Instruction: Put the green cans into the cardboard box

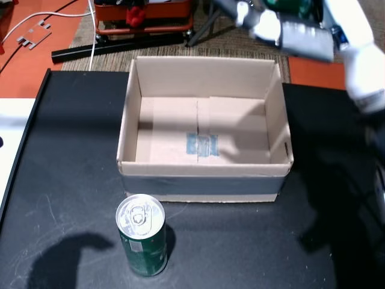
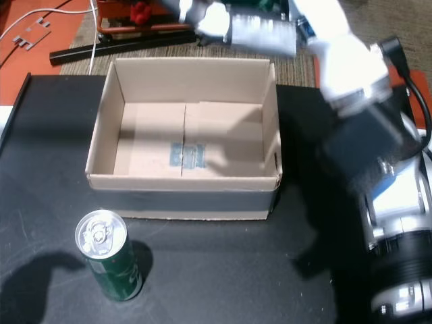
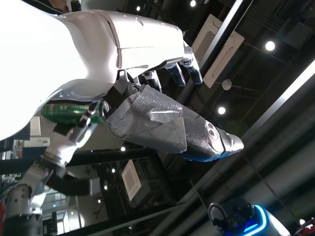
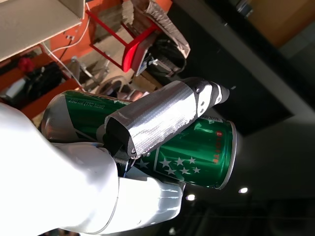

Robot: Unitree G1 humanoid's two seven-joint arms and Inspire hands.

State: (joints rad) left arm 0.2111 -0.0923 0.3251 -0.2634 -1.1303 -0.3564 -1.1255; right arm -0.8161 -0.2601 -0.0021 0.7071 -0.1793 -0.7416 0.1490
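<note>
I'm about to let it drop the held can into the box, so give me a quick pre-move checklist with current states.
1. Right robot hand shut on the held green can: ok.
2. Cardboard box open, nothing inside: ok.
3. Held can above the box opening: not ok, it is beyond the far wall.
4. Second green can upright on the table in front of the box: ok.
5. Left robot hand holds nothing: ok.

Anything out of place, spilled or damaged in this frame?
Nothing stands out. The cardboard box sits open and empty, one green can stands upright before it, and the right hand holds another can.
</note>
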